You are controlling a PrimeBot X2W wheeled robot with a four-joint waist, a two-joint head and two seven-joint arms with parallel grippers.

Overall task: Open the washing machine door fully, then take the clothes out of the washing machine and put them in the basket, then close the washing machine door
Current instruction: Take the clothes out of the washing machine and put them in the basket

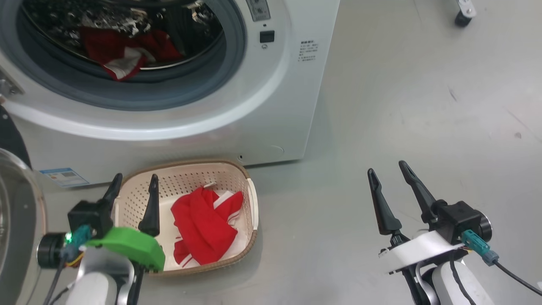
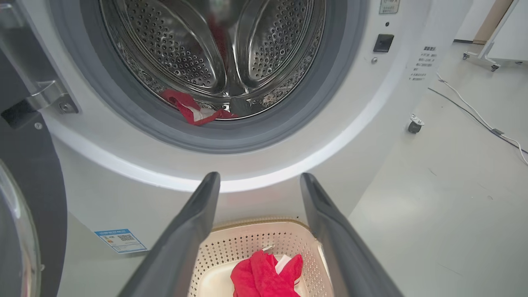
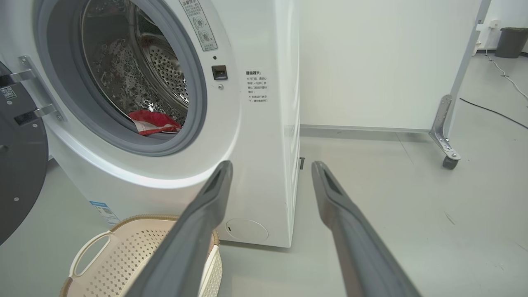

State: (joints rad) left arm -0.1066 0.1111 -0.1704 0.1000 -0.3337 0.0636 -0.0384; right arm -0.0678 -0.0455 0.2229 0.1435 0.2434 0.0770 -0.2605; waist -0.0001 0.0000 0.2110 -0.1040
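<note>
Facing you: washing machine (image 1: 275,106), drum (image 2: 185,41) mouth uncovered.
Door (image 3: 20,173): swung wide on your left side.
Basket (image 1: 190,178): on floor (image 1: 381,106), just beside washing machine front.
Clothes (image 1: 203,224): one red piece in basket, another in drum.
Left gripper (image 1: 135,180): released, empty, above basket.
Right gripper (image 1: 387,167): released, empty, over floor.

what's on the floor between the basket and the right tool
Nothing. In the head view the stretch is bare grey floor from the basket across to the right tool.
</note>
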